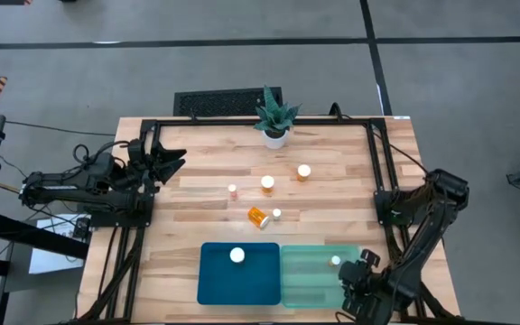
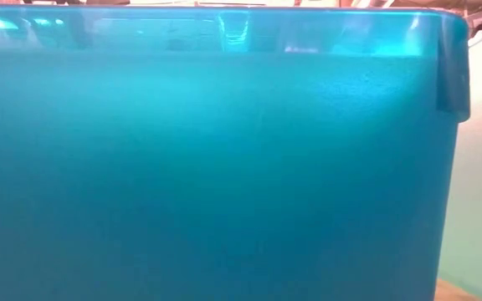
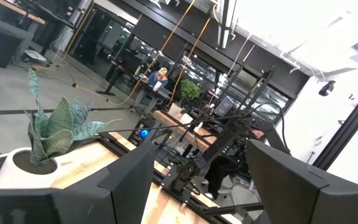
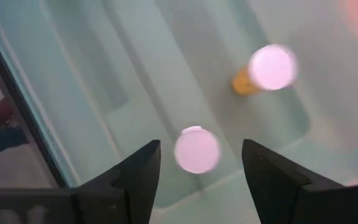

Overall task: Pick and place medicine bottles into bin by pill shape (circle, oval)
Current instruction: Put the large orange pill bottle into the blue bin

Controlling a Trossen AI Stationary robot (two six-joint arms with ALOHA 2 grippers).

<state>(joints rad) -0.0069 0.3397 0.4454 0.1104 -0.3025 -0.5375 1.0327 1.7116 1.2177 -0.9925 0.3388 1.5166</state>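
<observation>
The right gripper (image 4: 196, 163) is seen above the mint green bin (image 1: 307, 282), at its corner nearest the right arm, with its jaws apart and nothing clamped. Between the jaws, below them, a medicine bottle (image 4: 196, 150) stands upright on the bin floor, only its white cap being visible. A second bottle (image 4: 266, 70) lies ahead of the jaws in the same bin, slightly tilted, so that amber glass is shown beneath its cap. In the adjoining dark blue bin (image 1: 239, 284) one white-capped bottle (image 1: 237, 255) is contained. Five further bottles remain on the wooden counter (image 1: 197, 203), one of them (image 1: 258, 217) lying on its side. The left gripper (image 1: 171, 163) is held at the far left edge of the counter, jaws apart and empty, well apart from every bottle and directed toward a potted plant (image 1: 274, 117).
</observation>
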